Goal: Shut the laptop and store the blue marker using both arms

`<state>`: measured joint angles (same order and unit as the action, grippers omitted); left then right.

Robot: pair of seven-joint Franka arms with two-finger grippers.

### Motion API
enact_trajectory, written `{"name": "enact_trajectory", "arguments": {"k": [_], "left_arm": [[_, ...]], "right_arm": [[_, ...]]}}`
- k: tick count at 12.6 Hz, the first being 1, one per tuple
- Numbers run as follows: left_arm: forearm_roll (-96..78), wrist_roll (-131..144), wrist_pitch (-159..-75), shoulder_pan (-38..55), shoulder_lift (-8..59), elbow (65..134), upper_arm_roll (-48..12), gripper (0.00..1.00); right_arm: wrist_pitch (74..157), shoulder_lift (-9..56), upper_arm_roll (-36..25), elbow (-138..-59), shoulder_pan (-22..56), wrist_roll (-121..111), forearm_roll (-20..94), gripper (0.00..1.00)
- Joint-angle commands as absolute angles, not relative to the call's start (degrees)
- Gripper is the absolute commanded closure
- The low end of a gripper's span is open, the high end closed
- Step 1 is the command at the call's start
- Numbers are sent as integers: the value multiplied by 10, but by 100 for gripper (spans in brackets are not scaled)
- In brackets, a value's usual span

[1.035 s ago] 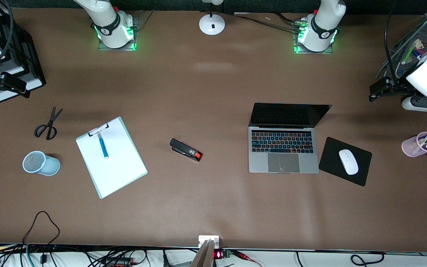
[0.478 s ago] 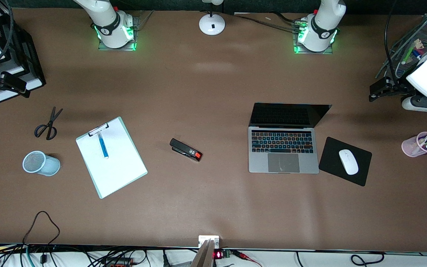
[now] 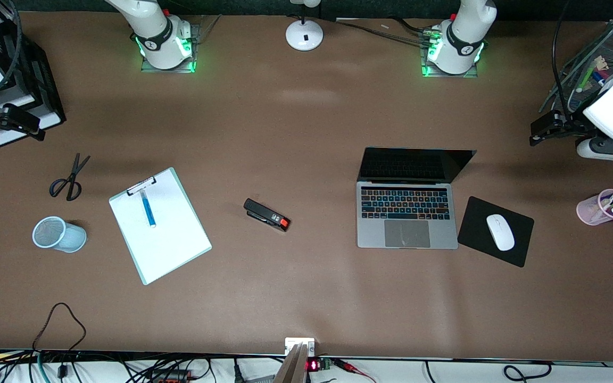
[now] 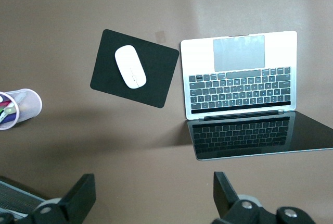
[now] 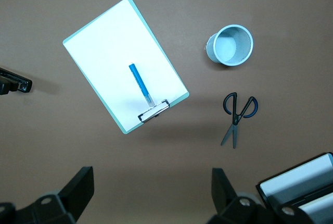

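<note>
The laptop [image 3: 406, 215] lies open on the brown table toward the left arm's end, keys lit, dark screen tilted back; it also shows in the left wrist view [image 4: 239, 73]. The blue marker [image 3: 148, 208] lies on a white clipboard [image 3: 163, 239] toward the right arm's end, and shows in the right wrist view [image 5: 140, 84]. My left gripper [image 3: 543, 130] is open and empty, up over the table edge at the left arm's end [image 4: 154, 193]. My right gripper [image 3: 6, 125] is open and empty, up over the table edge at the right arm's end [image 5: 153, 190].
A white mouse [image 3: 499, 232] on a black pad [image 3: 477, 213] lies beside the laptop. A pink pen cup [image 3: 599, 208], a black stapler [image 3: 266, 215], scissors [image 3: 68, 180], a blue mesh cup [image 3: 57, 234], a lamp base [image 3: 304, 34].
The right gripper has shifted very slightly. Nothing on the table has moved.
</note>
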<state>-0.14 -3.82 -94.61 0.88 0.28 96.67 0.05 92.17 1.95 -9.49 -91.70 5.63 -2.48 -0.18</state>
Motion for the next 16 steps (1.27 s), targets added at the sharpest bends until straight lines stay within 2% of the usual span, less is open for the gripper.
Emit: {"name": "enact_trajectory", "arguments": {"k": [1, 8, 9, 12, 13, 14, 16], "left_arm": [[11, -44, -938, 6, 10, 959, -3, 0], [9, -49, -909, 8, 51, 939, -3, 0], [8, -48, -908, 11, 55, 939, -3, 3], [-5, -48, -889, 16, 60, 940, -4, 70], [-11, -46, -877, 16, 60, 940, -3, 84], [-12, -44, -868, 16, 60, 940, -3, 93], [-14, -44, -855, 15, 59, 946, -4, 95]], "right_arm": [[929, 33, -93, -923, 60, -22, -7, 0], [1019, 132, -93, -917, 89, -23, -3, 0], [1029, 148, -93, -912, 94, -25, -3, 0], [1067, 191, -93, -912, 120, -25, -5, 0], [1071, 206, -93, -912, 124, -26, -4, 0], [1077, 220, -93, -912, 127, -26, -4, 0], [1089, 254, -92, -912, 127, -34, -3, 0]]}}
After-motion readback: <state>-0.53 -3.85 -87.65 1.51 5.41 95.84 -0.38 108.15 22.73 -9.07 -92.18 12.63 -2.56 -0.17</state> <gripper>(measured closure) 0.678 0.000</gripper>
